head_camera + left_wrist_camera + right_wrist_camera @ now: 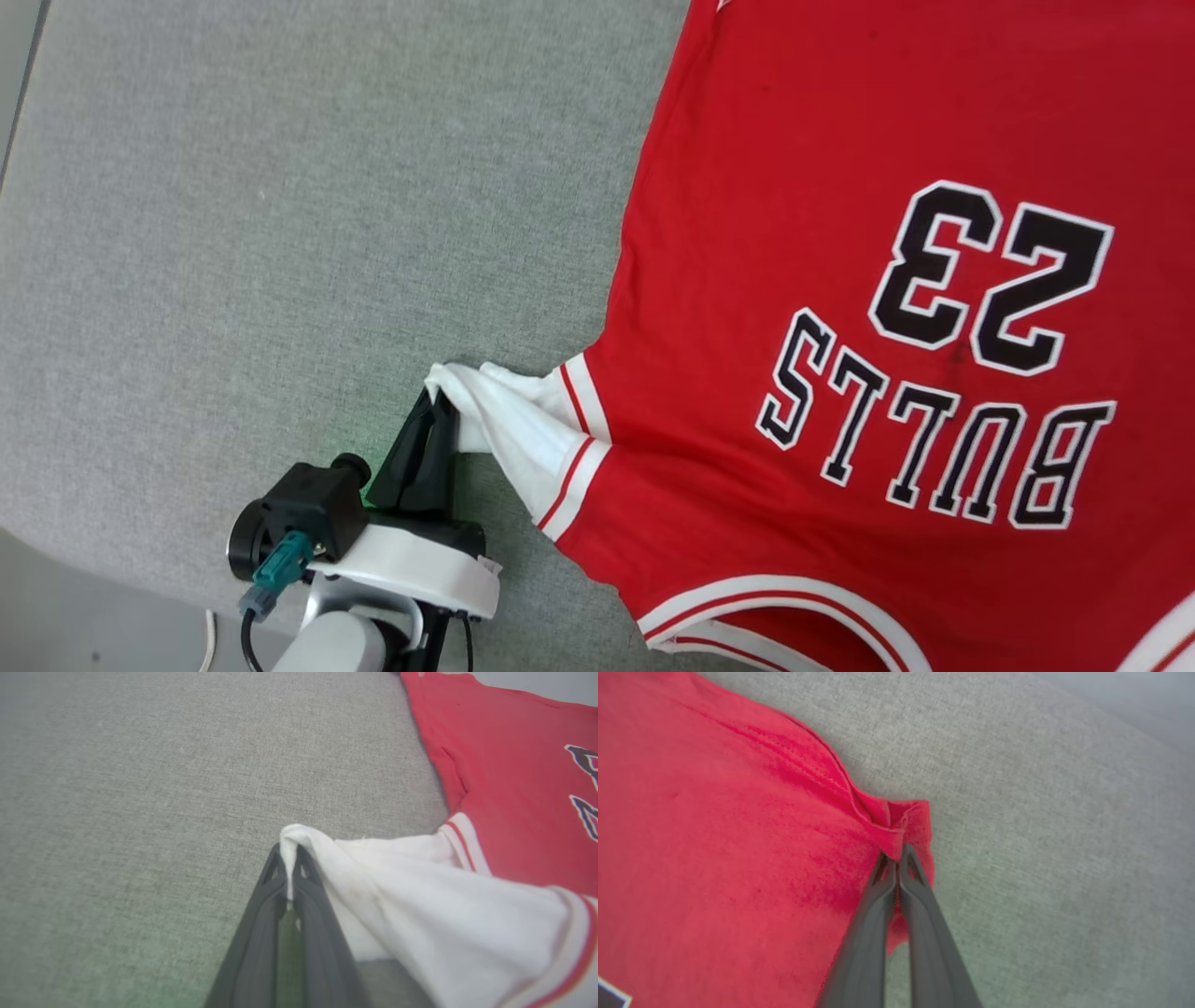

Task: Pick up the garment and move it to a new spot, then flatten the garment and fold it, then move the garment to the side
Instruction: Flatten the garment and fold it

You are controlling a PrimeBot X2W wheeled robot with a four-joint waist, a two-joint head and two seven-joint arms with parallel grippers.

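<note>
Garment (pixel 794 233), red, print up on grey fabric surface (pixel 280 187), left gripper (pixel 288 858) clamped on white sleeve (pixel 420 914), right gripper (pixel 896 854) clamped on red corner (pixel 913 812)

Workspace of unclear kind: plain grey fabric-covered tabletop (pixel 233 233)

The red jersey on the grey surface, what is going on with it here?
A two-armed robot is handling the red jersey, which lies spread on the grey surface with its BULLS 23 print facing up. The left gripper is shut on the tip of the white sleeve. The right gripper is shut on a pinched red edge of the cloth.
</note>
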